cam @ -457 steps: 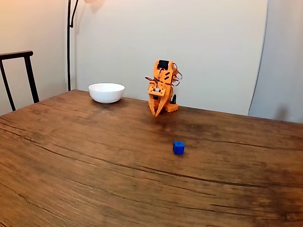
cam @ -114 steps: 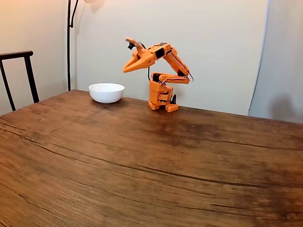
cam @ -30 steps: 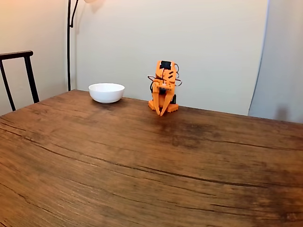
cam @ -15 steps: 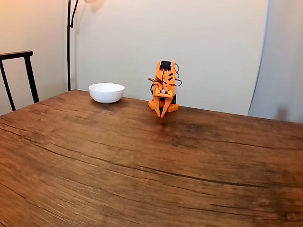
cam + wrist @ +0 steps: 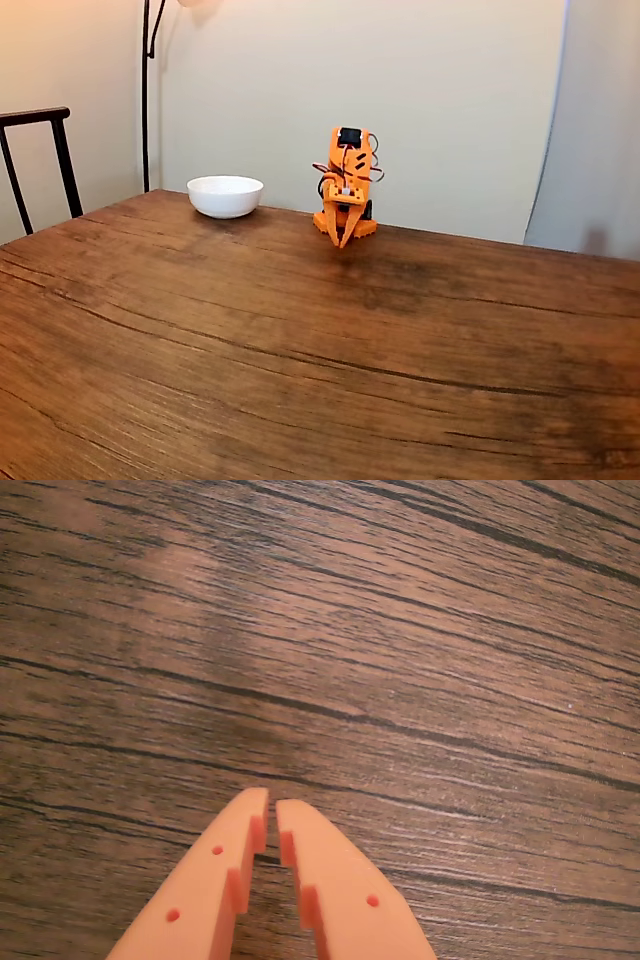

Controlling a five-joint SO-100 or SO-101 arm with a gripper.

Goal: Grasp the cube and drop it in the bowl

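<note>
The white bowl [image 5: 225,195] stands at the far left of the wooden table [image 5: 300,350] in the fixed view. The cube is out of view; what lies inside the bowl is hidden by its rim. My orange arm is folded at the back of the table, right of the bowl, with the gripper [image 5: 342,241] pointing down just above the wood. In the wrist view the gripper [image 5: 271,802] has its two orange fingers nearly touching, with nothing between them and bare wood grain below.
A dark chair back [image 5: 40,150] stands beyond the table's left edge, and a thin lamp pole [image 5: 146,90] rises behind the bowl. A pale wall closes the back.
Since 3.8 s ago the arm has swung away from above the bowl and folded back down. Over the last second it has hardly moved. The cube seen on the table 15 s ago is gone from there.
</note>
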